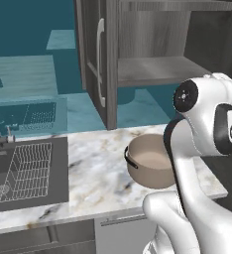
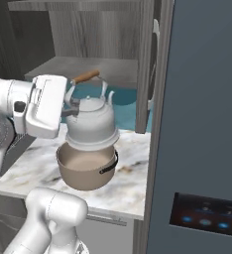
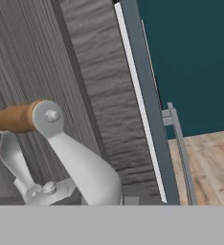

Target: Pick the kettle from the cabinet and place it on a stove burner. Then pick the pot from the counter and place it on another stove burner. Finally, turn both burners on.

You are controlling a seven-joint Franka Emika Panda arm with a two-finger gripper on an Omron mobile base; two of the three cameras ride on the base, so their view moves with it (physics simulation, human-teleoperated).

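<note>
Carrying the kettle [image 2: 92, 121] in the clenched gripper [image 2: 68, 110], just above the pot [image 2: 86, 168]; best kept level, lifted clear of the cabinet [image 2: 95, 67], then swung toward a burner.

Even, soft rendered light, sharp throughout with no blur or glare, only faint shadows inside the cabinet [image 1: 152, 44]

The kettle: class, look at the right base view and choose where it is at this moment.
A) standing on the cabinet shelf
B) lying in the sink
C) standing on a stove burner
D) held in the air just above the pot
D: the kettle hangs from the gripper, shut at its handle side, directly over the open pot on the counter, with the cabinet shelf behind it.
</note>
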